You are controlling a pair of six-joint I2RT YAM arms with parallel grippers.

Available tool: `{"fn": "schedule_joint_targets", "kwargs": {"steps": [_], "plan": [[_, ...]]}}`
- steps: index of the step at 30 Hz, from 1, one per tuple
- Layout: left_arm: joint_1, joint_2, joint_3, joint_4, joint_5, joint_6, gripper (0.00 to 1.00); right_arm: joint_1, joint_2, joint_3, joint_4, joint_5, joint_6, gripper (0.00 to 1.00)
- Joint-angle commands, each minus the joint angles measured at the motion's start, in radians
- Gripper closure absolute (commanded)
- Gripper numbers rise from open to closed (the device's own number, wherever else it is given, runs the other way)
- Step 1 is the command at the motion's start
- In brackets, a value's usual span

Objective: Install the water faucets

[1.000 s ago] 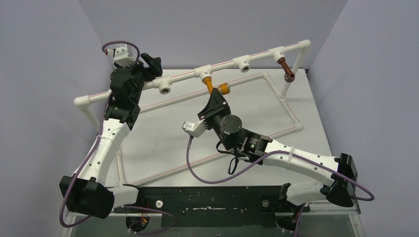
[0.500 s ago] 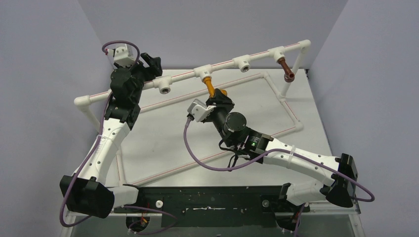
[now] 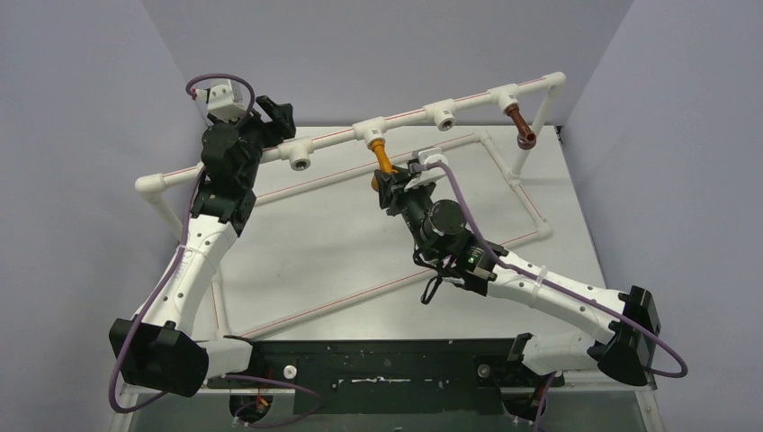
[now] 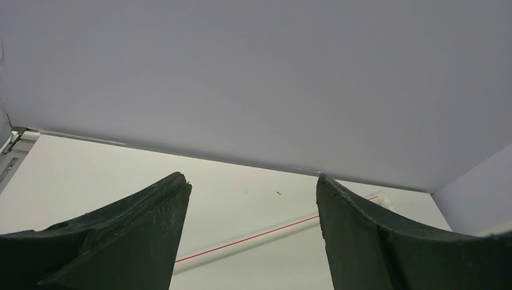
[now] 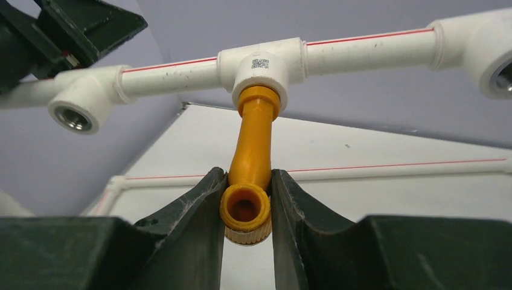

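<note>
r gripper pinches orange faucet at spout end; should twist it square w/ tee socket, no side pull. l gripper wide, empty.

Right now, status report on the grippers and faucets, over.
Right gripper shut on orange faucet, set in tee socket. Left gripper open, empty. Brown faucet in rightmost tee. Nothing blocking.

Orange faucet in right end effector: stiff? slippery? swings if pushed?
Probably stiff: the orange faucet looks like hard plastic, unbent in the grip of the right end effector. Smooth spout may slip; the ribbed mouth ring should help. Seated in the tee, it likely resists sideways pushes.
</note>
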Motion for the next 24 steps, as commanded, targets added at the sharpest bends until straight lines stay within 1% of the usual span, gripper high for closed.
{"fn": "schedule_joint_targets", "kwargs": {"steps": [1, 7, 10, 12, 16, 19, 24], "plan": [[-0.073, 0.152, -0.160, -0.541, 0.171, 0.063, 0.26, -0.042, -0.017, -0.010, 0.119, -0.041, 0.343, 1.00], [-0.073, 0.151, -0.160, -0.541, 0.173, 0.063, 0.26, -0.095, -0.046, -0.082, 0.132, -0.105, 0.678, 1.00], [-0.073, 0.151, -0.159, -0.539, 0.173, 0.061, 0.26, -0.108, -0.056, -0.115, 0.164, -0.118, 0.818, 1.00], [-0.073, 0.150, -0.161, -0.539, 0.173, 0.061, 0.26, -0.113, -0.066, -0.141, 0.205, -0.120, 0.910, 1.00], [-0.073, 0.147, -0.160, -0.541, 0.171, 0.063, 0.26, -0.115, -0.074, -0.205, 0.346, -0.125, 1.079, 1.00], [-0.073, 0.143, -0.160, -0.539, 0.171, 0.063, 0.26, -0.115, -0.064, -0.200, 0.379, -0.131, 1.198, 1.00], [-0.073, 0.149, -0.159, -0.540, 0.174, 0.061, 0.26, -0.114, -0.046, -0.131, 0.312, -0.127, 1.335, 1.00]]}}
